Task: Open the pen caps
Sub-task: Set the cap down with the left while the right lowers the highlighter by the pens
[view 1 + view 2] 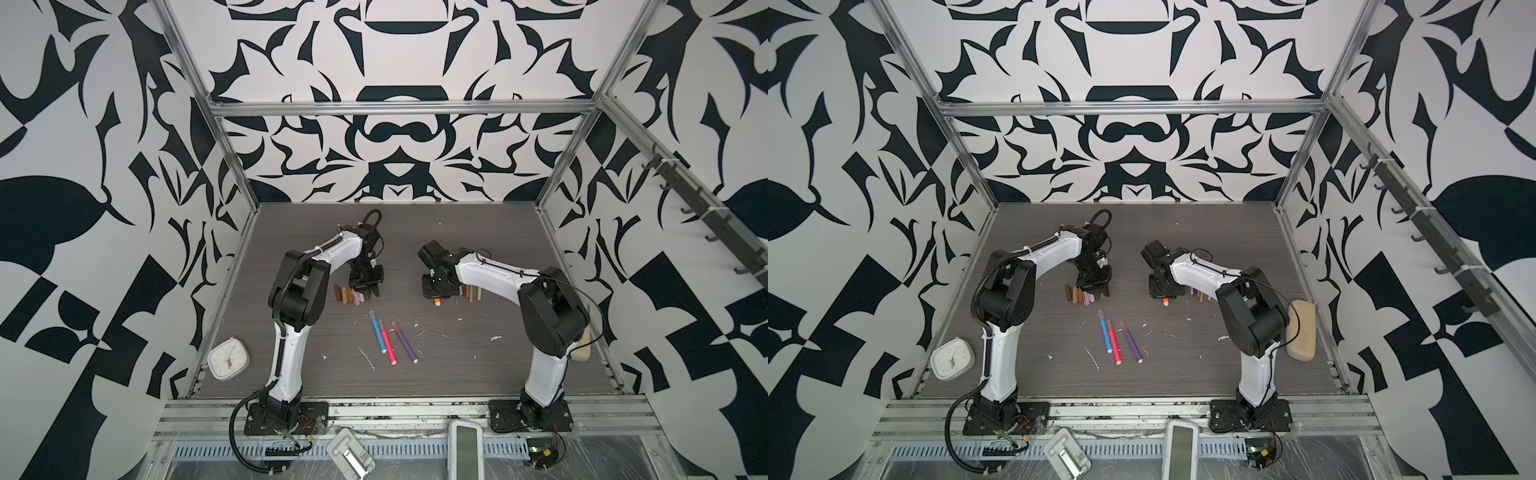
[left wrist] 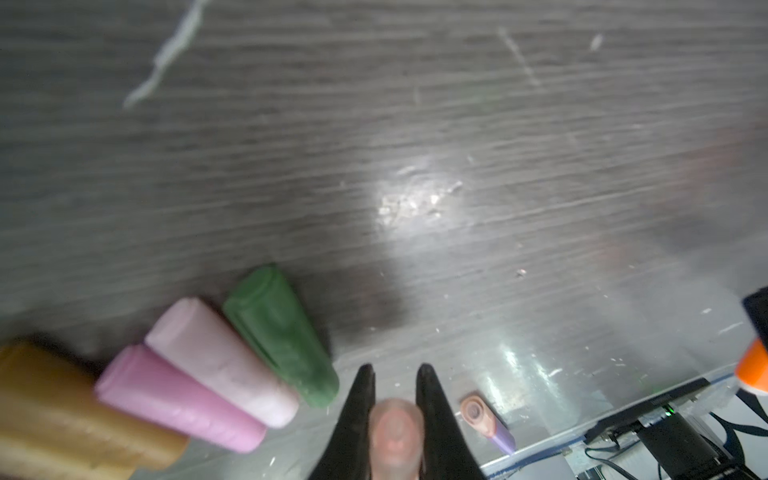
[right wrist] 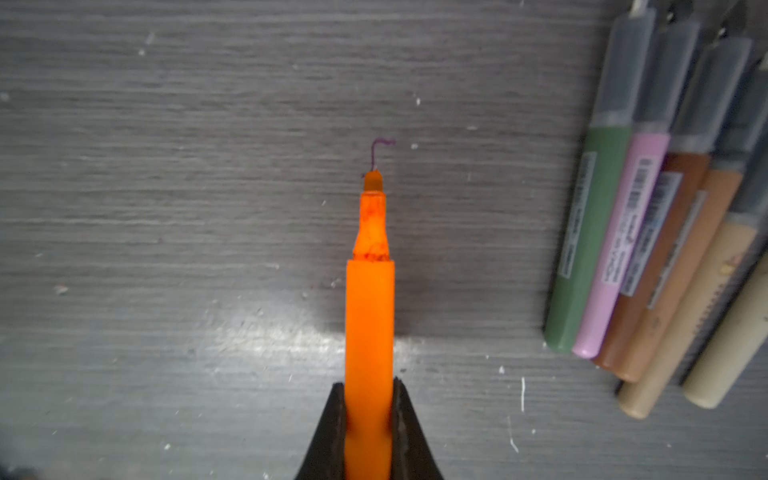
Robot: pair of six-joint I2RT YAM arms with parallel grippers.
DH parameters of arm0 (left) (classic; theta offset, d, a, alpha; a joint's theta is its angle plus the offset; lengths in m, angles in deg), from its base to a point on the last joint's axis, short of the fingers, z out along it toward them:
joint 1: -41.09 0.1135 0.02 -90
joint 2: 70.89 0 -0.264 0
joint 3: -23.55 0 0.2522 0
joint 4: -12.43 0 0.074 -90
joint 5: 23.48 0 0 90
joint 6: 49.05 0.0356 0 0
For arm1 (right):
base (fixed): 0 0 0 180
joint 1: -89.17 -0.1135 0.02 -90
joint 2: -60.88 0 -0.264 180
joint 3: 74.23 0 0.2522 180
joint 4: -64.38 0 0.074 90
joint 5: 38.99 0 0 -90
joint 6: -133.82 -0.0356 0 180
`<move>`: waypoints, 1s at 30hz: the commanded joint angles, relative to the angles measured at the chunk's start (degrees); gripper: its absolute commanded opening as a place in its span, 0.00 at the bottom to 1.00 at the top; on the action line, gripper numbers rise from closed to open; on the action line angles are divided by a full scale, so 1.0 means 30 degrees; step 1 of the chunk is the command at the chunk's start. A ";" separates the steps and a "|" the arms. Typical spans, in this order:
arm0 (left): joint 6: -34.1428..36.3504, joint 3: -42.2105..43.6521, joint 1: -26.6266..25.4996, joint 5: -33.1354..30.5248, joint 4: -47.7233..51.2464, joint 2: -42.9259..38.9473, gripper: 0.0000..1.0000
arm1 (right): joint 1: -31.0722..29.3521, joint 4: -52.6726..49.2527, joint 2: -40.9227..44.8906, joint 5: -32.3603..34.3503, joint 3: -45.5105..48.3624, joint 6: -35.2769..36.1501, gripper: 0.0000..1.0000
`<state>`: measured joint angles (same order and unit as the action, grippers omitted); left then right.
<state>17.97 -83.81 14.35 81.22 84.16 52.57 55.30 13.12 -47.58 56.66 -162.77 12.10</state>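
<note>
Peach cap in down-tilted left claw

No text is legible: the barcode labels on the pens are too blurred.

Both top views look from high above the front edge, down toward the patterned back wall, over the whole grey wood-grain tabletop, nearly the same scene shifted slightly sideways. The left wrist view sits very near that surface, facing past the left gripper and its translucent peach plastic cap. The right wrist view looks closely along the orange marker pen in the right gripper; the left wrist view's edge catches that pen too.
</note>
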 commanded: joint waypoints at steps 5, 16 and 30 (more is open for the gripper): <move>0.0249 -0.0437 -0.0030 -0.0405 0.0947 0.0072 0.30 | 0.0194 -0.1629 -0.0274 0.1225 -0.1575 0.0866 0.02; 0.0160 -0.1290 -0.0019 0.0160 0.1192 -0.1175 0.32 | 0.0625 -0.3439 -0.0887 0.1613 -0.2671 0.1315 0.19; -0.1868 0.3486 0.0511 0.3070 -0.4590 -0.6187 0.34 | -0.1865 -0.3596 0.2406 0.1244 -0.0619 0.0562 0.31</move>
<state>15.19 -77.30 14.81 87.30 75.07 36.77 53.75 4.11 -44.35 60.55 -166.42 15.44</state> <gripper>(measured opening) 0.336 0.312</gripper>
